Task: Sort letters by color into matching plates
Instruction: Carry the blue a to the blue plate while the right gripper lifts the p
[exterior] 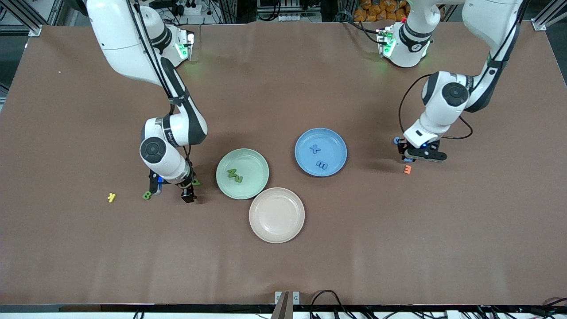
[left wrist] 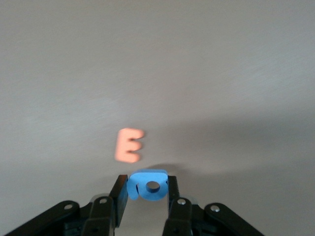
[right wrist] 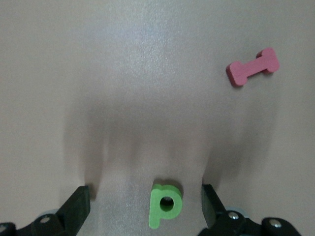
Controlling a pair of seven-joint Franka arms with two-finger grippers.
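The setting was a robotics laboratory. Two white industrial robot arms, the right arm (exterior: 146,57) and the left arm (exterior: 456,88), stood bolted along one edge of a wide surface (exterior: 283,266) covered in a plain brown mat, with green status lights glowing at their bases. Aluminium framing rails (exterior: 26,17) showed at the corners above the surface, and power strips (exterior: 186,8) and bundled black cables (exterior: 328,299) ran along both edges. Nothing domestic appeared. The only objects laid out were test props: three plain plates, among them a beige-pink plate (exterior: 277,215), and small foam letters such as an orange letter (exterior: 407,169).
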